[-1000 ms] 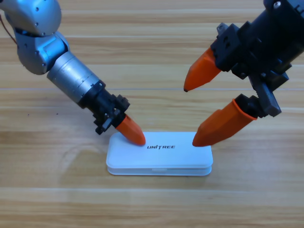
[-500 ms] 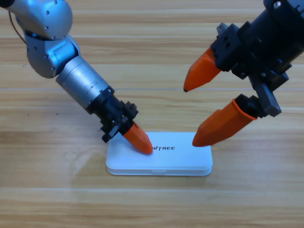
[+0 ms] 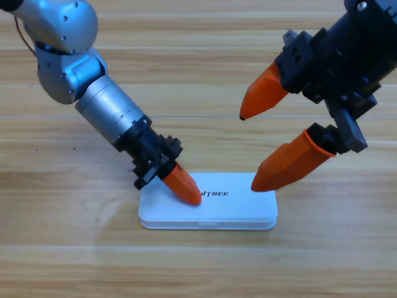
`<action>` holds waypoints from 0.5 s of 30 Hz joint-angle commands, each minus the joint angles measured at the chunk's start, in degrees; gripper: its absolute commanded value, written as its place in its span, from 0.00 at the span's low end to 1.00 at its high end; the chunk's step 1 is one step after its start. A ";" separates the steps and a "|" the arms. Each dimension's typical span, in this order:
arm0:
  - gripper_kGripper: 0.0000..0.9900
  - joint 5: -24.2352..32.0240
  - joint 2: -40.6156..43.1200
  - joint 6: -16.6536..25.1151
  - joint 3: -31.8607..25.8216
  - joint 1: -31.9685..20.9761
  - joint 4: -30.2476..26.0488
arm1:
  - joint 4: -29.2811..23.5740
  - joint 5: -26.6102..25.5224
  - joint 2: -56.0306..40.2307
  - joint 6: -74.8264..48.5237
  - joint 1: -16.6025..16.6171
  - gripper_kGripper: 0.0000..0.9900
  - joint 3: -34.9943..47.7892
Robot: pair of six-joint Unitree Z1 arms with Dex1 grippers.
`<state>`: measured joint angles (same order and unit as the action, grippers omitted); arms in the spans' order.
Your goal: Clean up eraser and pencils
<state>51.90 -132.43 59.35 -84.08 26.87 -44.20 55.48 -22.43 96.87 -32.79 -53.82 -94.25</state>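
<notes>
My left gripper (image 3: 193, 197), jaws together, presses its tip on the closed case (image 3: 242, 211) lid. My right gripper (image 3: 247, 152) hangs spread wide over the case's right end. Eraser and pencils are out of sight.

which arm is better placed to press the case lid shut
Left, likely. The left gripper already rests its tip on the white case lid, over the lettering's start. The right gripper hangs wide open, one jaw above the case's right end.
</notes>
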 commanded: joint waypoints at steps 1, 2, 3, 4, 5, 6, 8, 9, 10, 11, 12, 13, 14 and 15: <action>0.00 -3.29 2.52 2.88 1.81 1.43 -3.70 | -0.99 -1.21 -0.80 0.27 1.53 0.94 1.26; 0.23 -4.52 4.28 3.14 1.46 1.43 -5.02 | -0.99 -1.21 -0.80 0.27 1.53 0.94 1.18; 0.56 -5.75 6.30 3.05 1.37 1.43 -5.90 | -0.99 -1.21 -0.80 0.27 1.53 0.94 1.18; 0.87 -6.54 8.68 3.14 1.46 1.43 -6.51 | -0.99 -1.21 -0.80 0.27 1.53 0.94 1.18; 0.99 -7.51 11.49 3.05 1.81 1.43 -6.78 | -0.99 -1.21 -0.80 0.27 1.53 0.94 1.18; 1.00 -8.57 14.30 2.52 2.08 1.43 -6.78 | -0.99 -1.21 -0.80 0.27 1.53 0.94 1.18; 1.00 -10.32 20.72 0.68 2.69 2.92 -6.95 | -0.99 -1.21 -0.80 0.27 1.53 0.94 1.18; 1.00 -11.47 24.06 -0.55 3.48 3.98 -6.95 | -0.99 -1.21 -0.72 0.27 1.53 0.94 1.18; 1.00 -11.99 27.57 -1.69 4.62 5.12 -7.04 | -0.99 -1.21 -0.80 0.27 1.53 0.94 1.18; 1.00 -12.17 31.09 -2.22 6.29 5.91 -7.04 | -0.99 -1.21 -0.72 0.27 1.53 0.94 1.18; 1.00 -12.17 34.34 -2.22 8.05 6.53 -6.95 | -0.99 -1.21 -0.72 0.27 1.53 0.94 1.18; 1.00 -12.08 37.07 -2.22 9.63 7.14 -6.78 | -0.99 -1.21 -0.72 0.27 1.53 0.94 1.18; 1.00 -11.73 39.44 -2.05 10.95 7.67 -6.60 | -0.99 -1.21 -0.72 0.27 1.53 0.94 1.18; 1.00 -11.29 41.37 -1.61 12.01 8.20 -6.42 | -0.99 -1.21 -0.63 0.27 1.53 0.94 1.26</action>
<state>40.09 -101.82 57.54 -77.78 30.25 -50.46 55.48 -22.44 96.87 -32.79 -53.82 -94.25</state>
